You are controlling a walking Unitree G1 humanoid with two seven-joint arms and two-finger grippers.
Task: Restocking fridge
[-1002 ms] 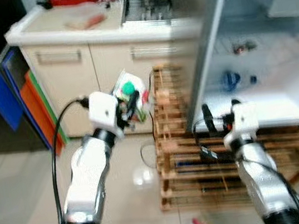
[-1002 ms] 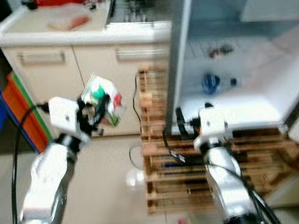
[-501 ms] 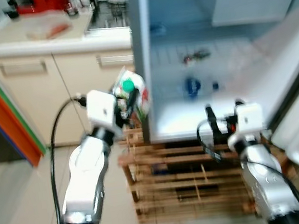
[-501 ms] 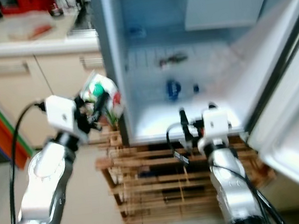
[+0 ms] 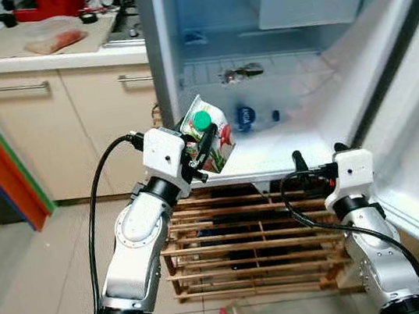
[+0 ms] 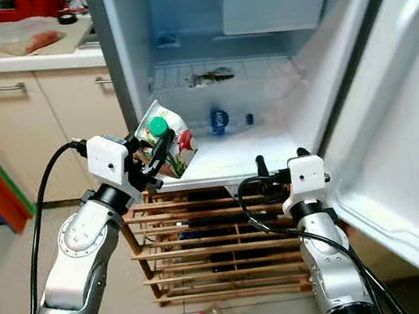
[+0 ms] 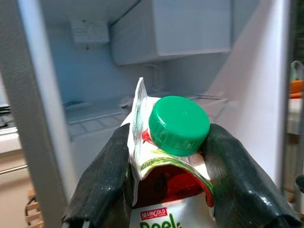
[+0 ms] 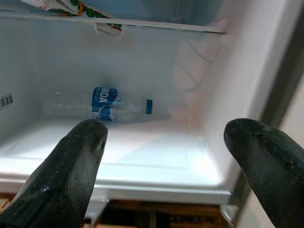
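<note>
Fridge (image 5: 180,66) door swung wide; bottom shelf mostly bare. Left gripper (image 5: 196,147) clamps a green-capped carton (image 5: 210,135) at the fridge's front left edge. Right gripper (image 5: 319,163), fingers spread wide, sits at the shelf lip. Water bottle (image 8: 107,105) lies at back. Wooden rack (image 5: 253,237) underneath. Upper-shelf item unclear.

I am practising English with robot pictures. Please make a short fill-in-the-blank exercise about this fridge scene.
1. The left claw is shut on a carton with a ____ cap.
2. A bottle with a blue label ____ on its side in the fridge.
3. The right claw is ____ and holds nothing.
4. The fridge stands on a ____ rack.

Missing words: green; lies; open; wooden
</note>
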